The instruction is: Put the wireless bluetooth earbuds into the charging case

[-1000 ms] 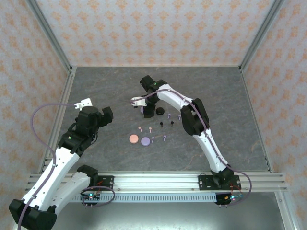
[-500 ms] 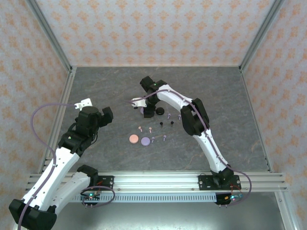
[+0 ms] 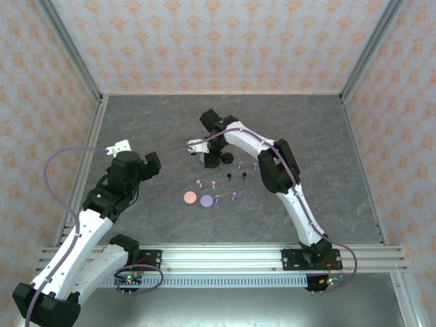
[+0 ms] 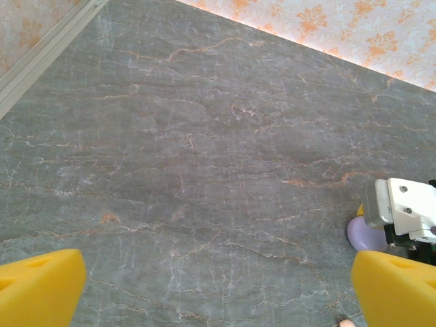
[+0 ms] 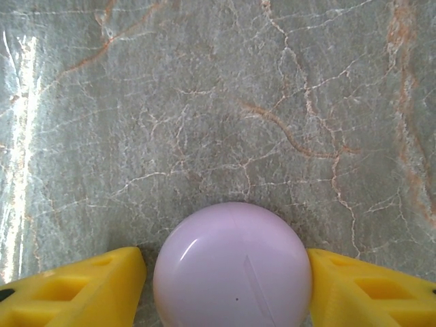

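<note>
Lilac case (image 5: 233, 267) sits closed in right gripper (image 5: 226, 276).

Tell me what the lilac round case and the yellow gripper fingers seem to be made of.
The lilac round case looks like smooth satin plastic: soft highlights, a fine seam line. The yellow fingers look like matte plastic, perhaps printed: dull surface, recessed pockets.

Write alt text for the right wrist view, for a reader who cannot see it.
A round lilac case sits on the grey marbled table, closely flanked by the two yellow fingers of the right gripper; whether they touch it is unclear.
</note>
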Robot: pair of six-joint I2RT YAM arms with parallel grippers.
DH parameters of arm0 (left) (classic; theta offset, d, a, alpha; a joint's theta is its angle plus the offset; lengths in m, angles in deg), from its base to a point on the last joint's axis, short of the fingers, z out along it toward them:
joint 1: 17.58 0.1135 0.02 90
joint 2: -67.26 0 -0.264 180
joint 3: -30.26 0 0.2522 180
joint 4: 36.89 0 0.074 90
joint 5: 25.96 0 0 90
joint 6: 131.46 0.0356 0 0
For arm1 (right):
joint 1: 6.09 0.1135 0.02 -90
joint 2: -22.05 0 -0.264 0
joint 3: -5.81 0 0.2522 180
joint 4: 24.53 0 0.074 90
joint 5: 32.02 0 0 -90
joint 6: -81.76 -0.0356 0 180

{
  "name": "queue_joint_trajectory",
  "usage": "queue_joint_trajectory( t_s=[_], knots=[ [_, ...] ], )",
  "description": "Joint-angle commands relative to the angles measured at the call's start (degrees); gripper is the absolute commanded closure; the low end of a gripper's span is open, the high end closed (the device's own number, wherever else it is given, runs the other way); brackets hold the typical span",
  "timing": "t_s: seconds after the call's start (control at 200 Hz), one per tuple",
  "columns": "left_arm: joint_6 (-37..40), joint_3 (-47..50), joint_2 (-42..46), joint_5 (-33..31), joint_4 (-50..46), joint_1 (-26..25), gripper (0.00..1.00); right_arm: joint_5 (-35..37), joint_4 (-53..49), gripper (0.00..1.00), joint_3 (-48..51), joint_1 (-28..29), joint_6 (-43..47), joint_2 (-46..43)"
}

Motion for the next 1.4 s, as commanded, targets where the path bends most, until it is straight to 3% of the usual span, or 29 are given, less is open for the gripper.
queue_joint_trajectory(
  t_s=[0.0,0.405,0.616,0.826,0.951,1.141,1.286,1.391],
  knots=[
    [0.49,0.01,0.79,-1.92,-1.76,-0.03,0.0,3.21,-4.01,0.36,1.87,-0.61,0.27,-1.36],
    [0.42,-0.13,0.79,-1.65,-1.76,-0.03,0.0,2.66,-4.14,0.36,3.65,-1.07,-0.04,-2.36],
    [0.41,0.08,0.73,-1.2,-1.41,0.01,0.0,1.75,-2.75,0.47,4.26,-1.07,-1.14,-2.66],
    [0.75,0.58,0.46,2.8,0.89,0.01,0.0,-1.47,6.22,0.48,11.71,-1.83,-4.71,-9.33],
    [0.53,0.94,-0.51,10.08,4.96,0.01,0.0,-3.37,16.55,0.49,22.44,-2.2,-8.97,-19.44],
    [-2.0,0.16,-5.16,27.81,14.99,-0.06,0.05,-4.15,32.48,0.49,41.38,-2.12,-15.46,-38.33],
    [-5.88,-3.06,-11.11,43.76,22.44,-0.16,0.08,-3.19,39.64,0.49,52.05,-1.44,-18.37,-50.83],
    [-9.04,-5.14,-14.95,51.47,26.8,-1.22,0.1,-1.75,42.76,0.49,57.08,-0.63,-19.37,-58.12]
  ],
)
